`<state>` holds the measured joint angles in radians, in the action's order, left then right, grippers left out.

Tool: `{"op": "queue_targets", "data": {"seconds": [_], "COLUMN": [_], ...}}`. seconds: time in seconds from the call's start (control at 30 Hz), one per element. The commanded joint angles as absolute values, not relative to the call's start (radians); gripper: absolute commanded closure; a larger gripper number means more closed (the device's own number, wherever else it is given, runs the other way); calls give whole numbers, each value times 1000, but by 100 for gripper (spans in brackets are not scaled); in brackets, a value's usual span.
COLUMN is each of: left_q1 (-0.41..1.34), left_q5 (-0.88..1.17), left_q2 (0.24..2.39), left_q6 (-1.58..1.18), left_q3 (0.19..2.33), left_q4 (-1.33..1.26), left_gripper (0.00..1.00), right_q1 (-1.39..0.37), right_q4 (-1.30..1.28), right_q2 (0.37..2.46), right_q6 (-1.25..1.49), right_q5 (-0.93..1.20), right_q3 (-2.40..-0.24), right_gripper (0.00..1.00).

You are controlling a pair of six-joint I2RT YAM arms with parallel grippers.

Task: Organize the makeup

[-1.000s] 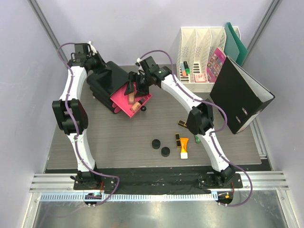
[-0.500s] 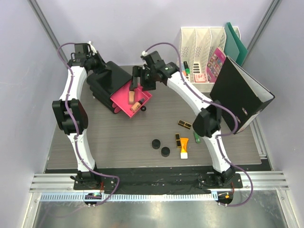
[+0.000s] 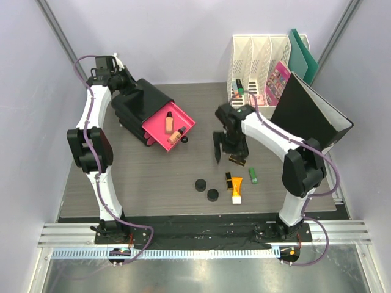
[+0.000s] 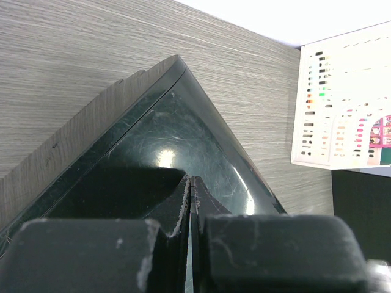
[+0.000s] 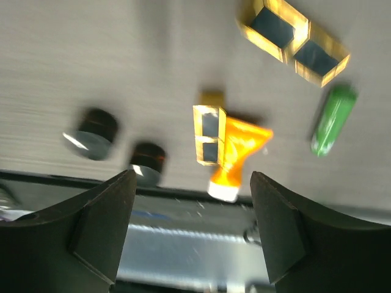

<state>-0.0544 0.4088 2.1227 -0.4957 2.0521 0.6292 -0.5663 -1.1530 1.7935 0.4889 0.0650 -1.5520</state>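
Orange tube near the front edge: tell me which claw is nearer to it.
Right. The right claw hangs open just beyond the orange tube; the left claw is shut at the black box, far back on the left.

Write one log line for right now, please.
left gripper: shut, against black box | right gripper: open, empty, above table | pink drawer: open, two peach bottles inside
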Motion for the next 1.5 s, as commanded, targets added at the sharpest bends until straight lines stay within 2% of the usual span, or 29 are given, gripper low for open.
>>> {"op": "queue_targets", "data": {"seconds": [0.0, 0.27, 0.4, 0.7, 0.77, 0.9, 0.93, 0.97, 1.07, 1.13, 1.33, 1.47], "left_q1": [-57, -57, -55, -57, -57, -57, -57, -57, -57, -57, -57, -57], "left_q5": [324, 324, 324, 324, 324, 321, 321, 321, 321, 319, 322, 322], "left_q2": [2230, 2238, 2240, 2243, 2243, 2241, 2241, 2240, 2238, 2237, 2235, 2235], "left_q6": [-437, -433, -433, -433, -431, -426, -426, -426, -425, -428, -429, -426], "left_q3": [1957, 1959, 1956, 1963, 1970, 1974, 1973, 1971, 1970, 1968, 1963, 1962], "left_q4": [897, 899, 897, 899, 902, 905, 907, 907, 908, 907, 905, 907], "left_gripper": [100, 100, 100, 100, 100, 100, 100, 100, 100, 100, 100, 100], "right_q1": [-574, -575, -575, -575, -574, -575, -575, -575, -574, -574, -575, -574], "right_q4": [-1207, -1197, -1115, -1029, -1016, -990, -985, -983, -988, -1003, -1107, -1195], "right_q2": [1706, 1698, 1695, 1762, 1788, 1828, 1833, 1835, 1815, 1792, 1776, 1824], "right_q6": [529, 537, 554, 537, 529, 517, 514, 514, 518, 518, 496, 457], "right_q5": [100, 153, 202, 181, 179, 167, 166, 166, 149, 138, 86, 31], "right_q3": [-1369, -1197, -1079, -1062, -1065, -1074, -1071, -1069, -1074, -1084, -1231, -1481], "right_gripper": [19, 20, 25, 34, 44, 52, 56, 71, 96, 99, 99, 99]}}
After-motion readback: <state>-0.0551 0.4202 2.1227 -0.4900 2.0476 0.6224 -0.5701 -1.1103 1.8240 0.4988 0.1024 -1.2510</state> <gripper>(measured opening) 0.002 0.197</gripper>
